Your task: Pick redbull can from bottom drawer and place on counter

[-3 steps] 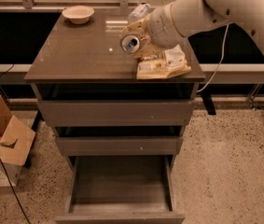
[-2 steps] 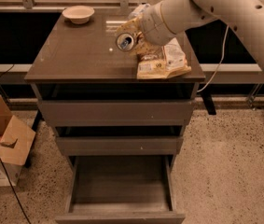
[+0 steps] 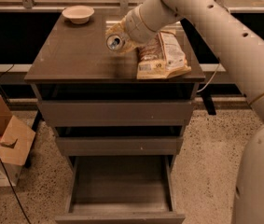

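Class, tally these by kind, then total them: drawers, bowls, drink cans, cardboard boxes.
Drawers: 3 (top drawer, middle drawer, bottom drawer)
Bowls: 1, the bowl
Drink cans: 1, the redbull can, in the gripper above the counter
Cardboard boxes: 1, the cardboard box
Total: 6

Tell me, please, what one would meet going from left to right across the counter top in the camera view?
Bowl → can, held tilted above the middle of the counter by the gripper → snack bag.
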### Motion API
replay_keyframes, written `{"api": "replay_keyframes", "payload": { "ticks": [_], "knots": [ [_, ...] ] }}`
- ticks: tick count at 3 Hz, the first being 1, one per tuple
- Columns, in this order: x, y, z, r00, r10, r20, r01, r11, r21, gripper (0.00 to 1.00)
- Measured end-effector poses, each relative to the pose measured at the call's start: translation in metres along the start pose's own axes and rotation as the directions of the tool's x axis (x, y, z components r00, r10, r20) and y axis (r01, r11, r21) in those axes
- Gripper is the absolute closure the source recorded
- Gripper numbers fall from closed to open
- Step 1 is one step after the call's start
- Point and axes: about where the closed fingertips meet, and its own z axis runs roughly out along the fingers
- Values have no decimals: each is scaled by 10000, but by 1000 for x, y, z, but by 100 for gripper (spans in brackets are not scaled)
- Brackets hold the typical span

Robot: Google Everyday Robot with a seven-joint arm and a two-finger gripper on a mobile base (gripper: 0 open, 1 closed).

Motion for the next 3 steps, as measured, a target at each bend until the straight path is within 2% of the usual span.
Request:
{"api": "replay_keyframes", "payload": {
  "ticks": [1, 2, 3],
  "knots": [
    [9, -5, 18, 10000, 55, -23, -55, 10000, -67, 100],
    [23, -6, 33, 9993, 375, -58, -374, 9992, 126, 82],
    [34, -6, 44, 9972, 744, 84, -745, 9969, 251, 58]
  ]
}}
